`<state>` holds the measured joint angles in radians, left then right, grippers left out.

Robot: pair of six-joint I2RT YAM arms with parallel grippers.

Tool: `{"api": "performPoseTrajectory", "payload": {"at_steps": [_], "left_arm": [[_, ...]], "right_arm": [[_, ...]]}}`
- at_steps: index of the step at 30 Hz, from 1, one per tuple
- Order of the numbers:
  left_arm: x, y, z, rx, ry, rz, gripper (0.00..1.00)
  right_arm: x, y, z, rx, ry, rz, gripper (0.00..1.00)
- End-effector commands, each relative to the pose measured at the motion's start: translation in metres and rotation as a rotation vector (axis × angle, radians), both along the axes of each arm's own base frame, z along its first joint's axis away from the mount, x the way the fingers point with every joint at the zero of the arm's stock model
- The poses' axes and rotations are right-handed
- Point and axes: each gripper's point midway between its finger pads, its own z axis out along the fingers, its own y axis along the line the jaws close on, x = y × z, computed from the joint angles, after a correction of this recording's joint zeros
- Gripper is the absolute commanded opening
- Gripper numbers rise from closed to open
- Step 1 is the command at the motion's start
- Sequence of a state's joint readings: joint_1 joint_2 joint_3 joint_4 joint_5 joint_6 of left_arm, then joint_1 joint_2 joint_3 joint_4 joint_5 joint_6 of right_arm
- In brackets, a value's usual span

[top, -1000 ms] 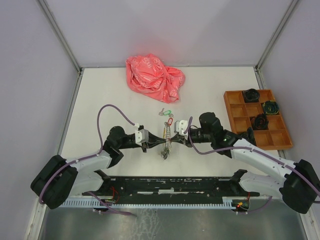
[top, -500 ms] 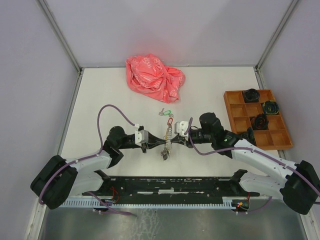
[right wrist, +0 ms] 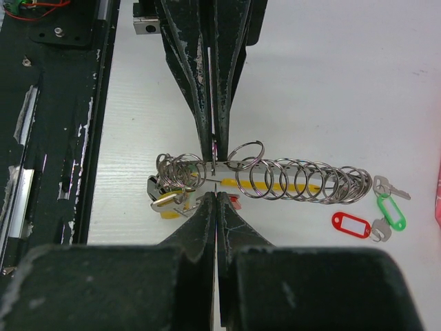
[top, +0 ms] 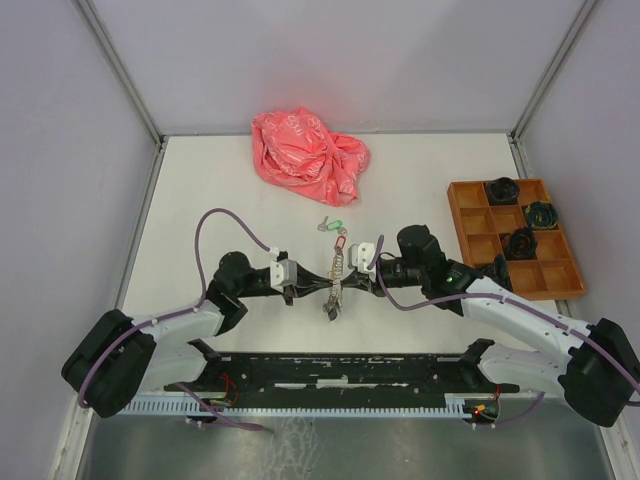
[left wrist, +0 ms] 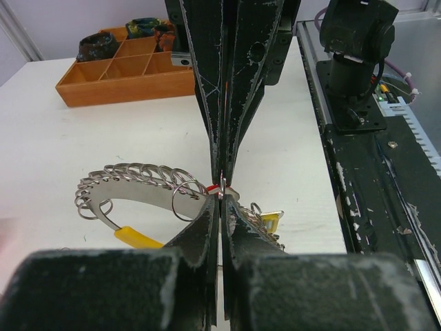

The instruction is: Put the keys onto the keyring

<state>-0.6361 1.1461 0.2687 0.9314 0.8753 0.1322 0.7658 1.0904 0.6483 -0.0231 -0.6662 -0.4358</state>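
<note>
The keyring (top: 336, 268) is a long curved row of silver rings with yellow tags, hanging between both grippers above the table. It also shows in the left wrist view (left wrist: 131, 181) and in the right wrist view (right wrist: 296, 179). My left gripper (left wrist: 222, 196) is shut on a small ring at the keyring's band, with a bit of red behind it. My right gripper (right wrist: 216, 192) faces it tip to tip and is shut on a thin wire of the keyring. A red-tagged key (right wrist: 351, 224) and a green-tagged key (right wrist: 391, 210) lie loose on the table beyond the keyring's far end.
A crumpled red plastic bag (top: 308, 142) lies at the back of the table. An orange compartment tray (top: 515, 240) with dark rolls stands at the right. The black base rail (top: 340, 372) runs along the near edge.
My right gripper has edged slightly left towards the left gripper. The keyring stays held between them and the loose keys have not moved.
</note>
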Motion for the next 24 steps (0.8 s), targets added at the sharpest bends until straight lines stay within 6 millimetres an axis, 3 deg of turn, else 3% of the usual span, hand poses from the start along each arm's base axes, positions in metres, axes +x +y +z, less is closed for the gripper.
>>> {"api": "performPoseTrajectory", "payload": {"at_steps": [1, 24], "left_arm": [[0.0030, -0.0058, 0.0318, -0.069, -0.097, -0.026, 0.03], [0.0018, -0.0071, 0.0321, -0.073, -0.087, -0.038, 0.03]], "right_arm": [[0.0018, 0.0105, 0.0283, 0.071, -0.059, 0.037, 0.01], [0.0013, 0.0137, 0.0314, 0.087, -0.054, 0.045, 0.01]]}}
